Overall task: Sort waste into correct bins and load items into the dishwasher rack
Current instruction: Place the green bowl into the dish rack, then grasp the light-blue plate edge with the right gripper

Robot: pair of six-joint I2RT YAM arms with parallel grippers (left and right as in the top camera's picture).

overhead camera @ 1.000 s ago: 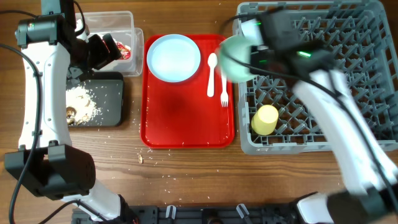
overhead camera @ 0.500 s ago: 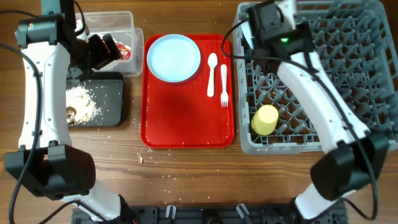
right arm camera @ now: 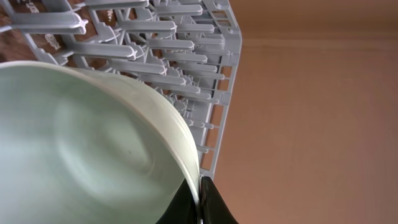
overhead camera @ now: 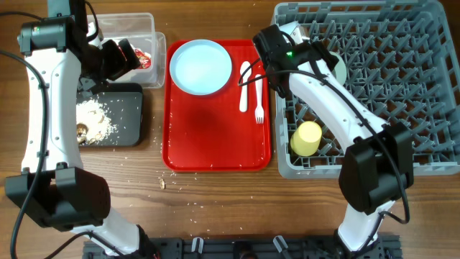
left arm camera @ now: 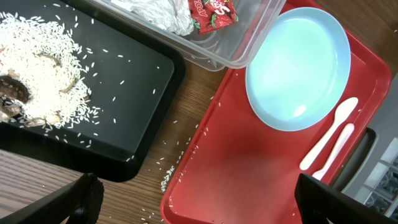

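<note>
My right gripper (right arm camera: pixel 200 202) is shut on the rim of the pale green bowl (right arm camera: pixel 81 149). It holds the bowl tilted over the upper left of the grey dishwasher rack (overhead camera: pixel 402 108), where the bowl (overhead camera: pixel 336 70) shows beside the arm. A yellow cup (overhead camera: pixel 307 138) lies in the rack. The pale blue plate (overhead camera: pixel 200 66), white spoon (overhead camera: pixel 244 83) and fork (overhead camera: pixel 259 97) lie on the red tray (overhead camera: pixel 215 137). My left gripper (left arm camera: pixel 205 208) is open and empty, above the clear tub (overhead camera: pixel 147 25) that holds the wrapper (left arm camera: pixel 211 12). The black tray (overhead camera: pixel 133 108) holds food scraps (overhead camera: pixel 97 119).
Loose crumbs (overhead camera: pixel 169 183) lie on the wooden table in front of the red tray and between it and the black tray. The rack's upright pegs (right arm camera: pixel 155 37) stand close behind the held bowl.
My right arm has swung the green bowl from the rack's left edge in over the rack and turned its wrist. The left arm has not moved.
</note>
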